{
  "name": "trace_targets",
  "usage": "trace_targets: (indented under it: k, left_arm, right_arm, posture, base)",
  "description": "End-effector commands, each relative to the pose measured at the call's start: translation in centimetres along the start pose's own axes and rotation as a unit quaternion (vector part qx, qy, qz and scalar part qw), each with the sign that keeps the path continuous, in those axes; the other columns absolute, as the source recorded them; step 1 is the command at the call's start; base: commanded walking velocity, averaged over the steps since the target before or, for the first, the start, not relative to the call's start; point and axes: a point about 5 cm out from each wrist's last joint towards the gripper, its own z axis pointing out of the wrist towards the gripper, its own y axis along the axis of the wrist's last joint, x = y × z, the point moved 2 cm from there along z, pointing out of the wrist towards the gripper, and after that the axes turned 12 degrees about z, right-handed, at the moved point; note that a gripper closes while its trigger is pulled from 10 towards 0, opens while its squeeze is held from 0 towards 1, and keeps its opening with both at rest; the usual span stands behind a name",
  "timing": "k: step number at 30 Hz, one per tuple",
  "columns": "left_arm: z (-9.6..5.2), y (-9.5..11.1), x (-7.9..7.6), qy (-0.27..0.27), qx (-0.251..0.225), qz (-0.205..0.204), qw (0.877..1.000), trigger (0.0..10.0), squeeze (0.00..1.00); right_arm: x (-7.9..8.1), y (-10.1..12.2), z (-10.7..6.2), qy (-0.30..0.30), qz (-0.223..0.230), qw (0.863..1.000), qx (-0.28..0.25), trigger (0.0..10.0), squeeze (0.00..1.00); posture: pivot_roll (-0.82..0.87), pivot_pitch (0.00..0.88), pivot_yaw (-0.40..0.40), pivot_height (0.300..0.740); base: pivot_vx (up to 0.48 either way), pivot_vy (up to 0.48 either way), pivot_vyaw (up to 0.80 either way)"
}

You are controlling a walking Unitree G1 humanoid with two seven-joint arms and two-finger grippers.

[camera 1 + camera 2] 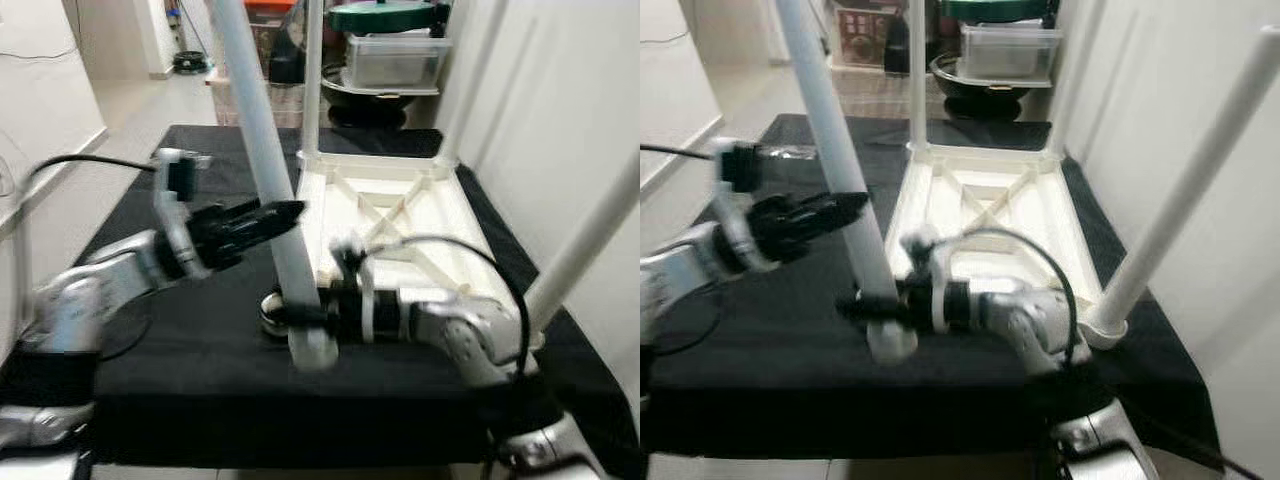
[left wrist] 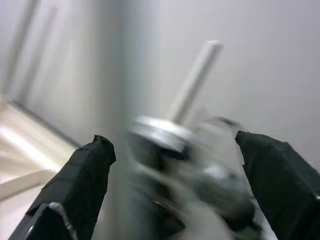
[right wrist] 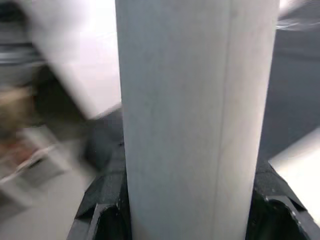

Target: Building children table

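Right now we have the children's table lying upside down on the black-covered tabletop, its white underside facing up and three legs already standing at its corners. The fourth, loose leg is the thing in play. It stands nearly upright with a slight lean, its long axis running up and away from us, and its foot end is held in the air just beside the near left corner of the upturned table, not yet in a corner socket as far as we can judge.

Our right claw reaches in low from the right and pinches the leg close to its bottom end; the right wrist view shows the white tube sitting between the two black fingers, one on each side. Our left claw comes in from the left at mid height, its tips reaching just past the leg. In the left wrist view its fingers stand spread wide with the blurred tube between them, so it is not gripping.

The right arm is the one that carries the leg, and the empty corner lies just beyond the leg's foot. We judge the coming move turns on keeping the tube upright while its foot shifts over to that corner, with the left claw steadying higher up.
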Motion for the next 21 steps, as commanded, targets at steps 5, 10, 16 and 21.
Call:
trace_targets:
  k: [5,10,16,21]
  left_arm:
    - [-1.4,0.1,-2.1,0.015,-0.034,0.007,0.999,10.0,0.00]
    - [-3.8,-0.7,-2.1,0.096,-0.103,-0.013,0.990,10.0,0.00]
    - [-4.8,-3.3,-0.5,0.204,-0.038,0.009,0.978,10.0,0.00]
    - [-5.1,-4.0,1.6,0.266,0.017,0.059,0.962,10.0,0.00]
  right_arm:
    - [-3.8,2.8,-1.4,-0.116,0.009,0.989,-0.092,0.0,0.00]
    - [-3.9,5.7,-1.7,-0.146,0.015,0.972,-0.181,0.0,0.00]
    - [-1.3,8.1,-0.3,-0.104,0.015,0.962,-0.254,0.0,0.00]
    - [1.7,8.0,1.3,-0.047,-0.005,0.965,-0.259,0.0,0.00]
  posture:
    - [0.01,0.000,-0.047,0.740]
    - [0.02,0.000,-0.059,0.740]
    - [0.04,0.000,-0.063,0.740]
    - [0.03,0.000,-0.053,0.740]
  base:
    - [0.000,0.000,0.00]
    - [0.000,0.000,0.00]
    - [0.000,0.000,0.00]
    - [0.000,0.000,0.00]
